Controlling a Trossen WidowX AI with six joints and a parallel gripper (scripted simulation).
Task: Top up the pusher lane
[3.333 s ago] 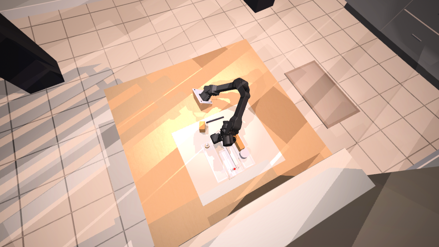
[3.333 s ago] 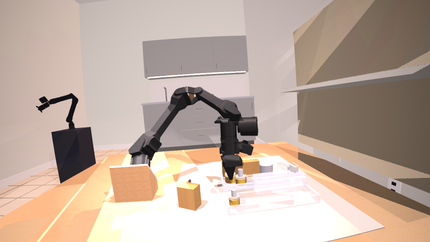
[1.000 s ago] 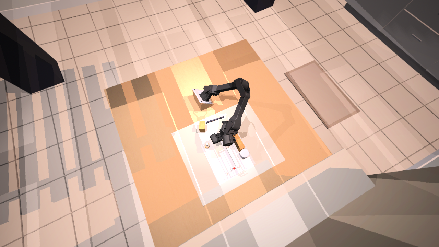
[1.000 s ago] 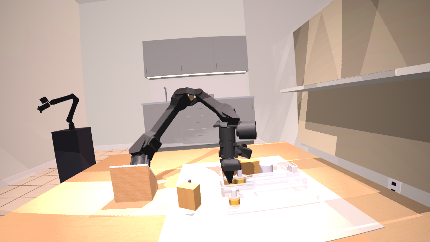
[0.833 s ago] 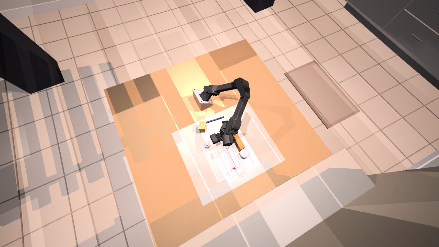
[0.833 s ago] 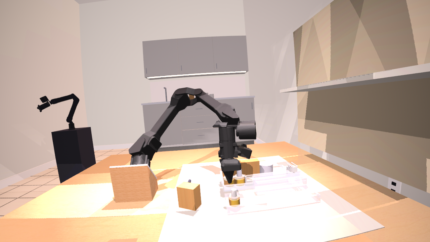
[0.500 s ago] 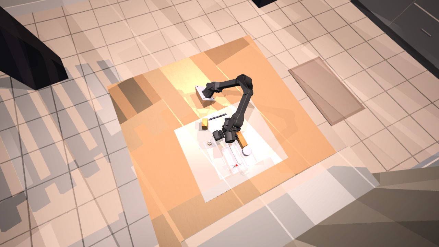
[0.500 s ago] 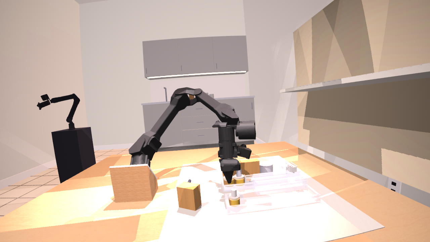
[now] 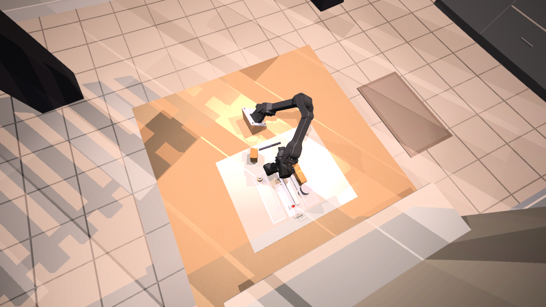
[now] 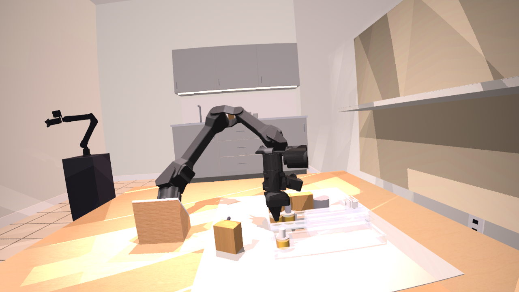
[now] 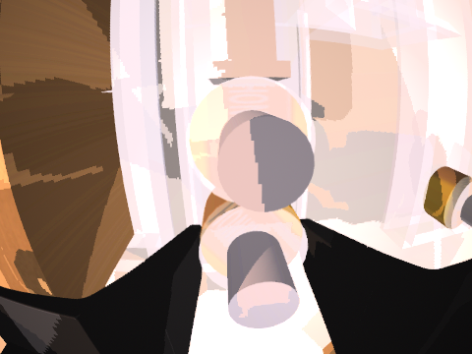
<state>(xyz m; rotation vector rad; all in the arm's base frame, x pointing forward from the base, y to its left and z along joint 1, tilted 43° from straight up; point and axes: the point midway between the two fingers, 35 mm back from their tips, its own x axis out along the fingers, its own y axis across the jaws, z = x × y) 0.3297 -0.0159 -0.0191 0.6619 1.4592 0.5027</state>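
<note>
My gripper (image 11: 250,232) (image 10: 277,214) points straight down at the front end of the clear lane (image 10: 337,217) (image 9: 287,196). It is shut on an amber jar with a grey cap (image 11: 263,282). A matching jar (image 11: 265,157) (image 10: 289,216) stands right behind it in the lane, close to it or touching it. Both sit between the lane's clear side walls. The lane's back part, towards the pusher, is empty. A second loose amber jar (image 10: 282,240) (image 9: 259,178) (image 11: 448,199) stands outside the lane, by its front corner.
A small wooden block (image 10: 228,236) (image 9: 253,153) stands left of the lane front. Another wooden block (image 10: 303,199) (image 9: 301,176) and a grey cylinder (image 10: 321,201) (image 9: 304,189) stand beside the lane's far wall. A dark rod (image 9: 269,145) lies near the arm's wooden base block (image 10: 159,221).
</note>
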